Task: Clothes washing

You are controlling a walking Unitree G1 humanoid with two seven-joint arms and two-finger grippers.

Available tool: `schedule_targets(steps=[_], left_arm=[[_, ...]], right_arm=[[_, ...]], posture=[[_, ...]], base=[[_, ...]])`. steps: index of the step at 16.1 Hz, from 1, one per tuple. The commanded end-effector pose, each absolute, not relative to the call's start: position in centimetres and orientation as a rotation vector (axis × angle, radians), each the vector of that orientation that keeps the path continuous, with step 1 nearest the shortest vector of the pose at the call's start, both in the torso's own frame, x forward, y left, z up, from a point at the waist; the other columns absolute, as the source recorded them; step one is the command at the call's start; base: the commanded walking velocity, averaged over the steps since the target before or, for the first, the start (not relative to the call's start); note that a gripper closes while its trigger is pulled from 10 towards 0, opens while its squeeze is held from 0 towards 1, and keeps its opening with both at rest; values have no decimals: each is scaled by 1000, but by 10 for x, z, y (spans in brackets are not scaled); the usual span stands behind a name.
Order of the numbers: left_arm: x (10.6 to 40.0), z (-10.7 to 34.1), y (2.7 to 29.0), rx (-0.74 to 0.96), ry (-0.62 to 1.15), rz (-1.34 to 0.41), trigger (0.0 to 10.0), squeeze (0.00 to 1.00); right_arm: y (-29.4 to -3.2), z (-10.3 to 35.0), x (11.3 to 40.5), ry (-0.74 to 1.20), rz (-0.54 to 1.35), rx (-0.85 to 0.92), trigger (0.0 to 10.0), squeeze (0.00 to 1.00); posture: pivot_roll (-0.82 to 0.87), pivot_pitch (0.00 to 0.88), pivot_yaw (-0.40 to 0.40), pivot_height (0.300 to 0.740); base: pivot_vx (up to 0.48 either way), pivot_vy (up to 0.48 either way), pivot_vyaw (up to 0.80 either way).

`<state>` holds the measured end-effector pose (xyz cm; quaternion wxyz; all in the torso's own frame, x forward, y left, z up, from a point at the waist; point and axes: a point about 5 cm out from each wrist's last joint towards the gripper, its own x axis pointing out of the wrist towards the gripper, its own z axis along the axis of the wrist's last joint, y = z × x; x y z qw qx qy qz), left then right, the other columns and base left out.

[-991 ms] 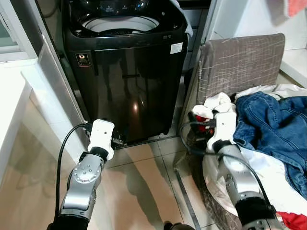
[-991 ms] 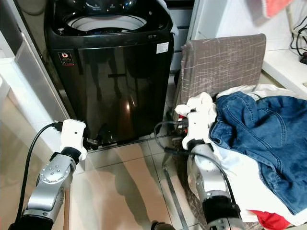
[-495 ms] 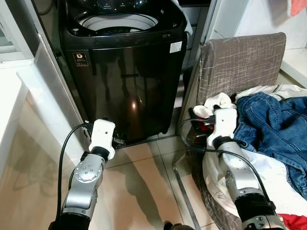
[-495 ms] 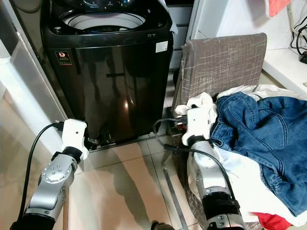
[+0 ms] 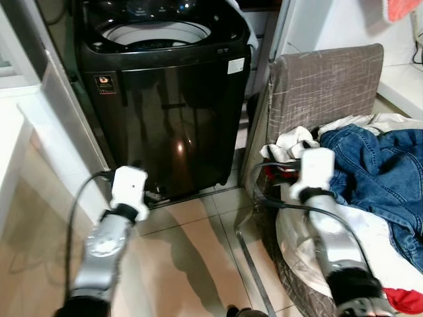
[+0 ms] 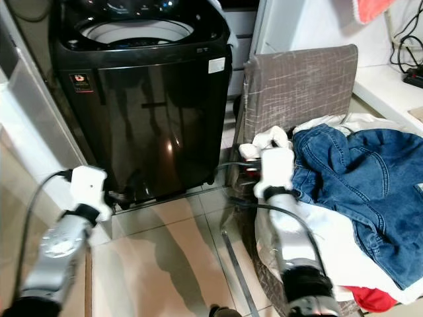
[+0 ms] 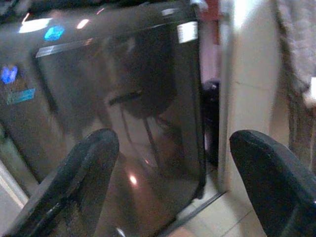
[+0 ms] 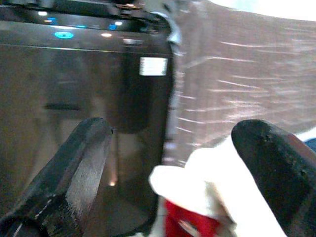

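Observation:
A black top-loading washing machine point(image 5: 165, 112) stands with its lid up and its white drum rim point(image 5: 158, 33) showing. To its right is a grey-brown fabric chair point(image 5: 327, 86) heaped with blue jeans point(image 5: 377, 165), a white cloth point(image 5: 291, 142) and something red point(image 5: 271, 173). My left gripper point(image 7: 175, 140) is open and empty, held low facing the washer's front. My right gripper point(image 8: 173, 128) is also open and empty. It hovers at the chair's left edge, just short of the white cloth point(image 8: 207, 173) and the red item point(image 8: 190, 222).
A white ledge point(image 5: 13, 132) runs along the left. A white post point(image 5: 284, 26) stands between washer and chair. Beige floor tiles point(image 5: 192, 244) lie in front, with a metal strip point(image 5: 248, 257) beside the chair. A pink cloth point(image 5: 400, 8) hangs at the top right.
The whole view has shifted slightly. Both arms are now blurred; the left wrist has drifted a little left, and the right wrist a little right, nearer the jeans.

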<state>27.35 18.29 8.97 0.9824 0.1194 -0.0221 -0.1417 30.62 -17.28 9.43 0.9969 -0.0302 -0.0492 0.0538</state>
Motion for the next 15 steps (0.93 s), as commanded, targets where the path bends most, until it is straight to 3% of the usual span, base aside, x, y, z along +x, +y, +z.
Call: schedule_targets(steps=[1,3,6,8,10,11,12,13,15], left_arm=[[274,98,169,328,-91,-379,10000,0],[289,107,152,399,-99,-433,10000,0],[293,104,152,253,-81,-400,10000,0],[295,104,150,253,-78,-389,10000,0],[297,102,148,373,-92,-419,10000,0],[295,94,149,612,-97,-486,10000,0],[294,92,150,643,-91,-502,10000,0],[296,95,151,507,-73,-485,10000,0],[299,97,152,404,-57,-454,10000,0]], right_arm=[[-182,83,300,-52,72,-37,10000,24],[-173,77,298,-31,124,-46,10000,35],[-162,86,307,-66,147,-52,10000,27],[-163,98,313,-105,140,-55,10000,27],[-168,97,314,-95,118,-37,10000,24],[-171,93,312,-77,107,-21,10000,24],[-172,91,311,-66,101,-13,10000,24],[-172,85,311,-45,97,-8,10000,24],[-169,87,314,-49,98,-6,10000,27]], posture=[[-99,0,-4,732],[-100,0,-3,732],[-116,0,2,732],[-133,0,8,732],[-150,0,11,732],[-153,0,11,732],[-153,0,11,732],[-157,0,17,732],[-159,0,21,732]], base=[[0,0,-631],[0,0,-663],[0,0,-687],[0,0,-687],[0,0,-691],[0,0,-694],[0,0,-694],[0,0,-694],[0,0,-700]])
